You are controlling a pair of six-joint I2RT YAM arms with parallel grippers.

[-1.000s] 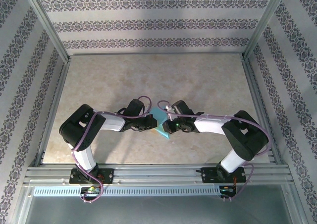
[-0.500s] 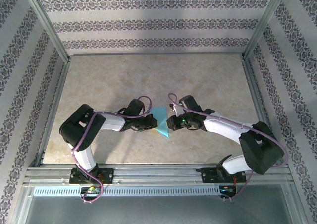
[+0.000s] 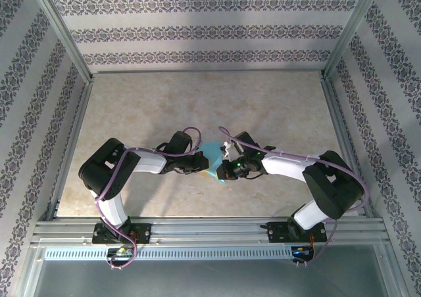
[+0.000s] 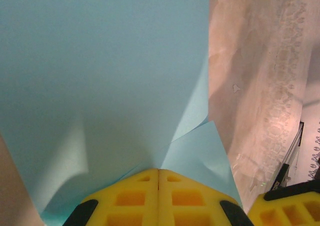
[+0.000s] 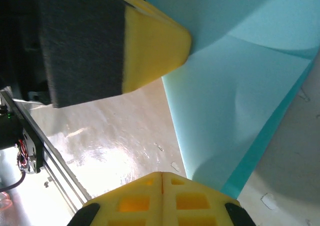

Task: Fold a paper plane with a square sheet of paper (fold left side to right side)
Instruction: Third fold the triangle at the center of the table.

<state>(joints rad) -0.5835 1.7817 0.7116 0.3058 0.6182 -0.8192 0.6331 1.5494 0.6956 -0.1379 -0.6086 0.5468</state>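
Observation:
The turquoise square sheet of paper [image 3: 212,157] lies partly folded on the table between my two grippers. My left gripper [image 3: 198,165] is shut, and its yellow tips [image 4: 159,171] rest on the sheet [image 4: 100,76], which spreads out to either side beneath them; a folded flap [image 4: 200,156] rises just to the right. My right gripper [image 3: 226,171] is shut too, its tips [image 5: 161,174] at the near edge of the sheet [image 5: 240,101] with nothing between them. In the right wrist view the left gripper's finger [image 5: 155,46] touches the paper's top.
The marble-patterned tabletop [image 3: 197,100] stretches behind the arms. Patterned walls enclose it on three sides, and a metal rail [image 3: 210,231] runs along the near edge by the arm bases.
My right gripper closed, swung off to the right, then came back to the paper's right edge. The left gripper and the paper stayed put.

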